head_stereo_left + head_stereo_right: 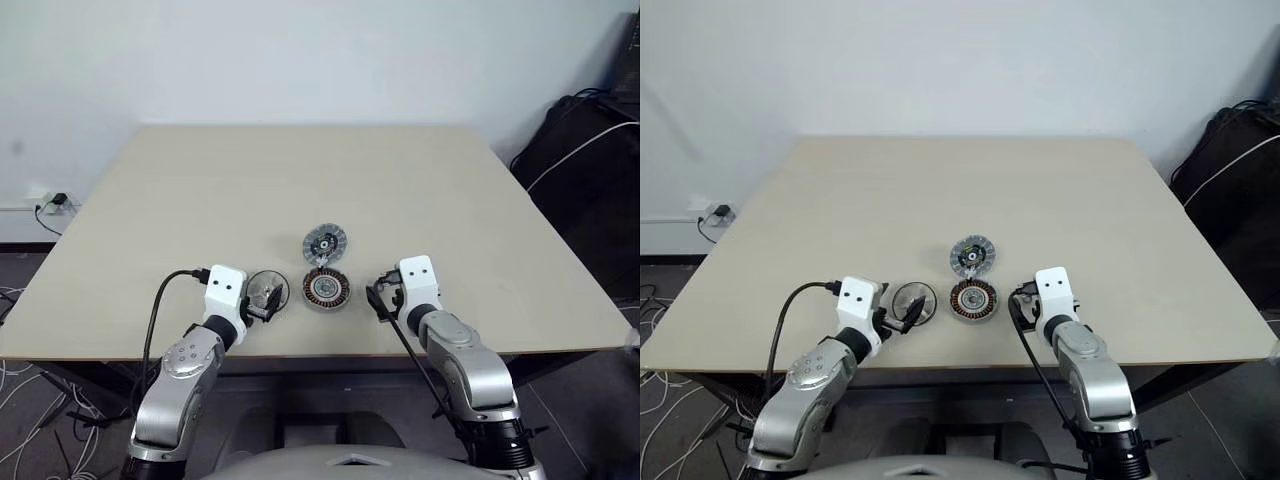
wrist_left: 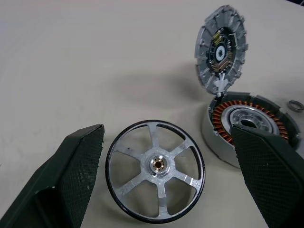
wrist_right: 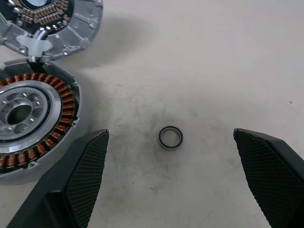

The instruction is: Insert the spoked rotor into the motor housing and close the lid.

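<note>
We judge nothing done yet: the spoked rotor [image 2: 155,176] lies on the table [image 1: 300,180] at nine o'clock of the open motor housing [image 1: 326,289], lid [image 1: 325,243] at twelve, left gripper [image 2: 166,185] and right gripper [image 3: 173,183] both wide and empty.

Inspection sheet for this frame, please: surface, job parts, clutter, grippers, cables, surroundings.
Surface: beige table, bare beyond the parts.
Job's things: spoked rotor lies tilted up beside motor housing; lid hinged up, open.
Clutter: small ring beside housing.
Grippers: left gripper open by rotor; right gripper open by ring.
Cables: black leads on both arms; wall socket plugged; white cable.
Surroundings: white wall; dark bag.
</note>
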Robot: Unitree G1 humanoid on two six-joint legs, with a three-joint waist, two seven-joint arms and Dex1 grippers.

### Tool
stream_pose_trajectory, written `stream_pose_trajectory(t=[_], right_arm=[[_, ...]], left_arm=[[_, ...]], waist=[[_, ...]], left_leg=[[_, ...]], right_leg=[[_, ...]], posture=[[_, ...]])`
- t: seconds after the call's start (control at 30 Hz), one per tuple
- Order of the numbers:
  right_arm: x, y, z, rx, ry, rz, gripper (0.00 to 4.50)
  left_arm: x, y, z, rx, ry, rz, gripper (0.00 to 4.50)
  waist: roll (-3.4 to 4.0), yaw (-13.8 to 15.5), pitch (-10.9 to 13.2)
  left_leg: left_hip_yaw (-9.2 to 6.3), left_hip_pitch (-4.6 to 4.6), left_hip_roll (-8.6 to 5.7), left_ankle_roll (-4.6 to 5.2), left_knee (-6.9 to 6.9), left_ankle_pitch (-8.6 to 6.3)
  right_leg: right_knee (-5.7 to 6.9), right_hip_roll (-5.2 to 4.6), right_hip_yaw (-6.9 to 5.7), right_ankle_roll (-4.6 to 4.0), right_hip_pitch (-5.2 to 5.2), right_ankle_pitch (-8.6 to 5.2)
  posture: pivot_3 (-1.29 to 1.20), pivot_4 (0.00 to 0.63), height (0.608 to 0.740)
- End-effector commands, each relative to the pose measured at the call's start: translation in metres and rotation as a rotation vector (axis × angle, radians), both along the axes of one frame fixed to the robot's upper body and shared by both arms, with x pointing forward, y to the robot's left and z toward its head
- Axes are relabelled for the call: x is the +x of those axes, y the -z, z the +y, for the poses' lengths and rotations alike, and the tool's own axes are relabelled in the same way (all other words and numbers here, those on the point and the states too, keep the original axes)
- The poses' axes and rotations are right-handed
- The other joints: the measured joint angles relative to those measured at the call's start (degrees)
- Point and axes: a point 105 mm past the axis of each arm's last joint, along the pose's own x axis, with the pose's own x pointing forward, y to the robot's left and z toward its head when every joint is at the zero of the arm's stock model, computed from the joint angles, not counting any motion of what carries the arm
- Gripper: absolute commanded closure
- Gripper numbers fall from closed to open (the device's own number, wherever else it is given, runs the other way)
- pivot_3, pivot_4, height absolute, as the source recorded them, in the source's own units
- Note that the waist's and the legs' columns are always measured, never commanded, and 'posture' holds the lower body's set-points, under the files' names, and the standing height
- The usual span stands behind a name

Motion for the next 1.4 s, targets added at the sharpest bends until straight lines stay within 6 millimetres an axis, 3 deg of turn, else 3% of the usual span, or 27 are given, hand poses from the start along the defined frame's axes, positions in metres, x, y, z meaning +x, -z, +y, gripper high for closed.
stream_pose_trajectory(t=[0.03,1.0,1.4], right_arm=[[0.007,-0.015,-0.002,0.009,0.013,-0.057,0.02],[0.015,-0.013,0.004,0.014,0.026,-0.075,0.02],[0.033,-0.005,0.011,0.016,0.03,-0.11,0.02]], left_arm=[[0.002,-0.006,-0.006,-0.003,0.01,-0.028,0.02],[0.006,-0.01,-0.004,0.0,-0.007,-0.046,0.02],[0.006,-0.01,-0.004,0.005,-0.004,-0.045,0.02]], waist=[[0.0,0.0,0.0],[0.0,-0.01,0.0],[0.0,-0.09,0.0]], left_leg=[[0.0,0.0,0.0,0.0,0.0,0.0],[0.04,0.0,-0.01,0.0,-0.03,0.0],[0.05,0.01,-0.02,0.0,-0.04,0.0]], right_leg=[[0.0,0.0,0.0,0.0,0.0,0.0],[-0.02,0.0,0.0,0.0,-0.01,0.0],[-0.01,0.0,0.0,-0.01,-0.01,0.01]], posture=[[0.0,0.0,0.74],[0.0,0.0,0.74],[0.0,0.0,0.74]])
